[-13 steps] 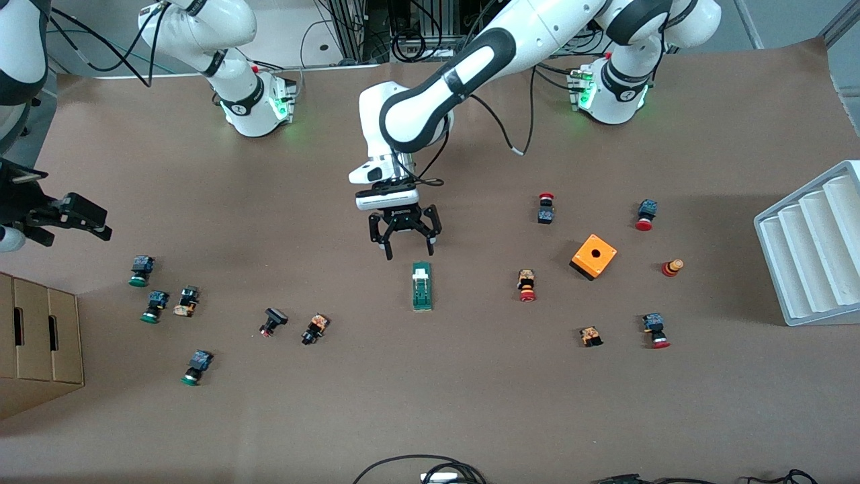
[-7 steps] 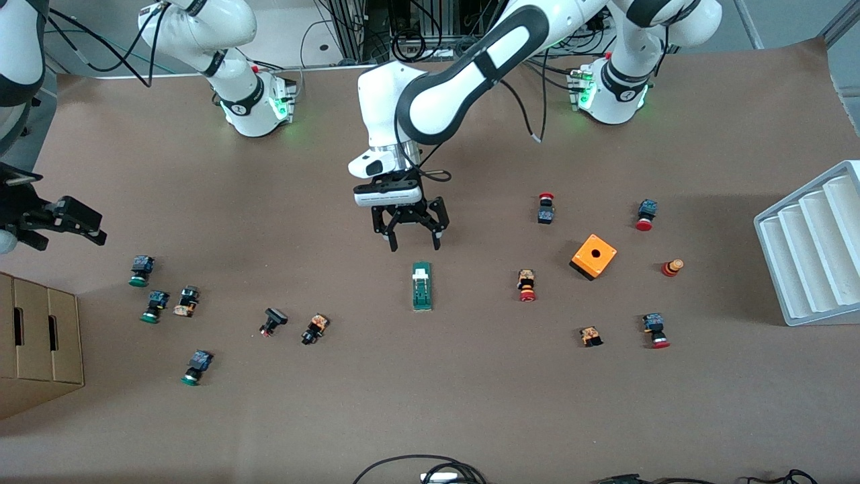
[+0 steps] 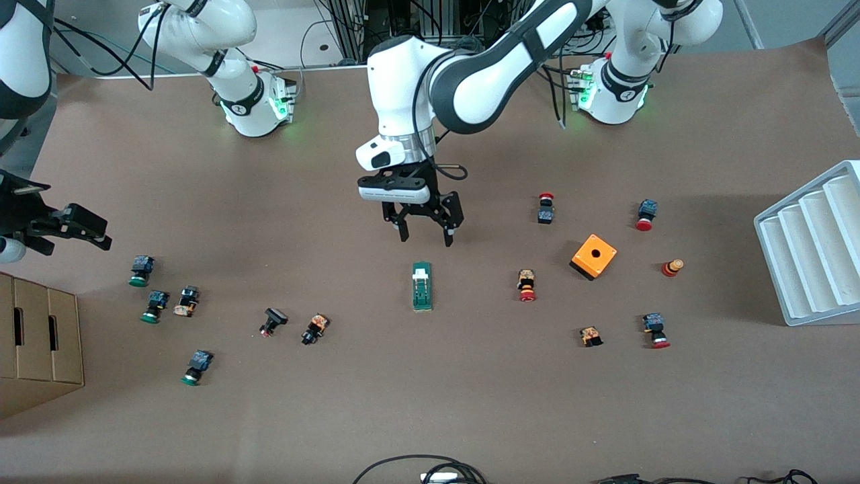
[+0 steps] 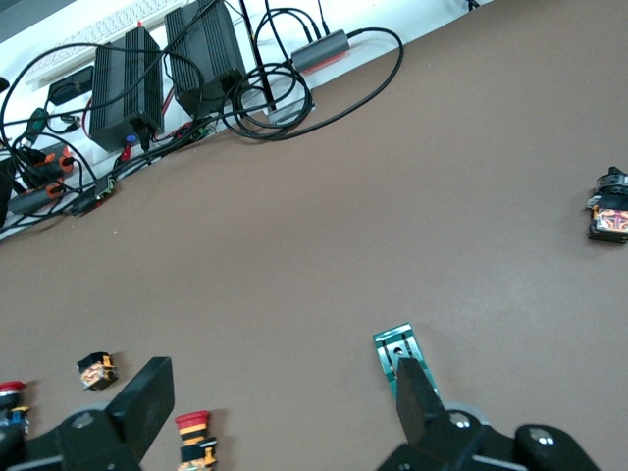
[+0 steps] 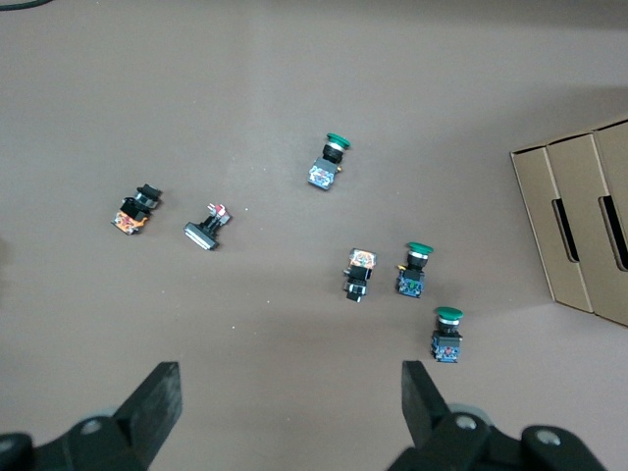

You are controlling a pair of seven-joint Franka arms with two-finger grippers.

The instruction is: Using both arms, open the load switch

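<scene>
- Right now I see the left tool (image 3: 425, 232) hanging in the air over bare desk (image 3: 430, 403), pointing down, its two fingers spread wide and holding nothing.
- Just nearer the front camera than that tool lies the load switch (image 3: 422, 286), flat on the desk, its white lever piece at the end closest to the tool; nothing touches it.
- In the left wrist view the load switch (image 4: 397, 352) shows partly, one black finger (image 4: 417, 397) in front of it and the other finger well off to the side, with a red-capped push-button (image 4: 194, 439) between them on the desk.
- The right tool (image 3: 70, 225) waits up in the air at the right arm's end of the desk, well apart from the load switch, its fingers also wide open and empty.
- In the right wrist view I have three green-capped push-buttons (image 5: 417, 270) and a few other small parts on the desk below that tool, with a cardboard box (image 5: 579, 226) beside them.
- Toward the left arm's end from the left tool I see an orange box with a hole (image 3: 594, 256), red-capped buttons scattered around it, and a white ribbed tray (image 3: 809, 242) at the desk's edge.
</scene>
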